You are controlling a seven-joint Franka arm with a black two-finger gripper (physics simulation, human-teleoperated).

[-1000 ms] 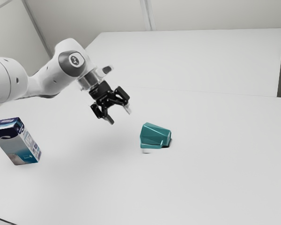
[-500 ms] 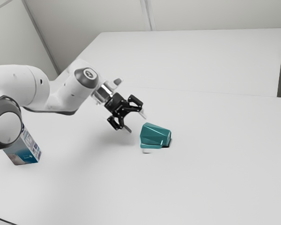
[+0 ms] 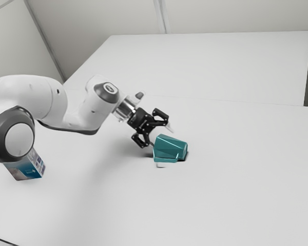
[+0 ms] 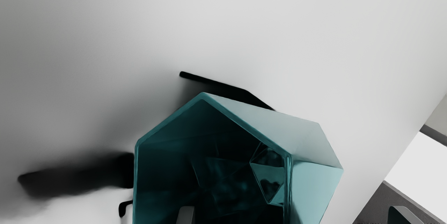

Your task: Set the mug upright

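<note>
The black two-finger gripper (image 3: 160,137) has its fingers spread wide apart, clamped on nothing. In the wrist view one fingertip (image 4: 185,215) stands against the open mouth of the mug and the other fingertip (image 4: 401,215) lies out past its outer wall, so a side of the mug comes between them in that view; whether either touches it, I cannot tell.

The mug is one faceted, glossy teal mug (image 3: 169,148), lying on its side on the smooth white table (image 3: 220,200). Its mouth faces the gripper and its base points toward the exterior view's right. Dark shadows (image 4: 80,176) fall on the table beside it.

Behind the gripper comes one white robot arm with dark grey joints (image 3: 41,100), reaching in from the exterior view's left. Well apart from the mug, toward that same side, is one blue-and-white box-shaped carton (image 3: 26,169), partly hidden by the arm. Farther back than the mug in the exterior view there is one large flat white panel (image 3: 210,64), and beyond that a pale grey wall (image 3: 236,18).
</note>
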